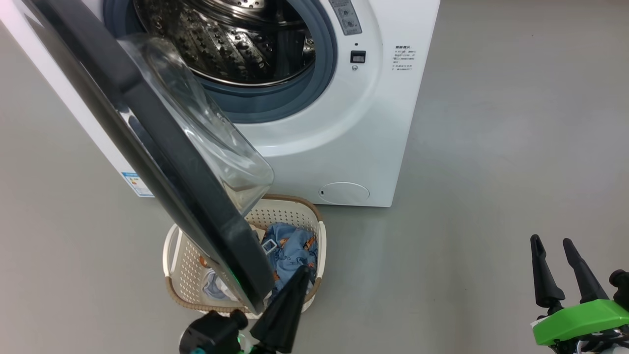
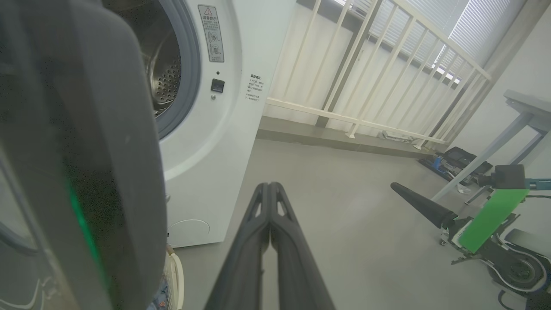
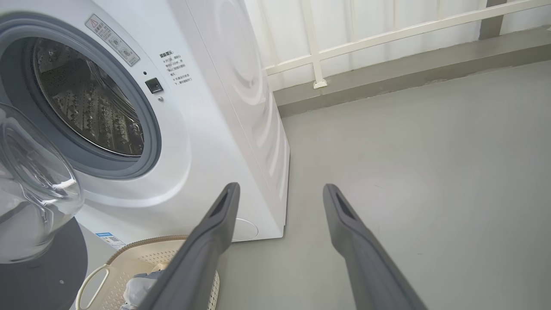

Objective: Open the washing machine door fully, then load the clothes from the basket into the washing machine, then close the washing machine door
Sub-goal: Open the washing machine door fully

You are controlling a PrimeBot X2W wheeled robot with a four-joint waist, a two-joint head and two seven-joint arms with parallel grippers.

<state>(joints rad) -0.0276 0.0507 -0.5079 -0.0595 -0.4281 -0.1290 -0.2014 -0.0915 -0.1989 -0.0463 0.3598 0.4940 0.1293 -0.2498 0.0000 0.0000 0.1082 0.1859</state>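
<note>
Head view: left gripper (image 1: pixel 300 275) pinched shut just beside the near edge of the washing machine door (image 1: pixel 211 236); right gripper (image 1: pixel 551 243) spread wide, empty, well apart to the right.
The door hung part-open over the basket (image 1: pixel 186 265); stiff, hinged, probably weighty and slick-rimmed, best pushed at that free edge. The clothes (image 1: pixel 292 250) lay soft inside.
</note>
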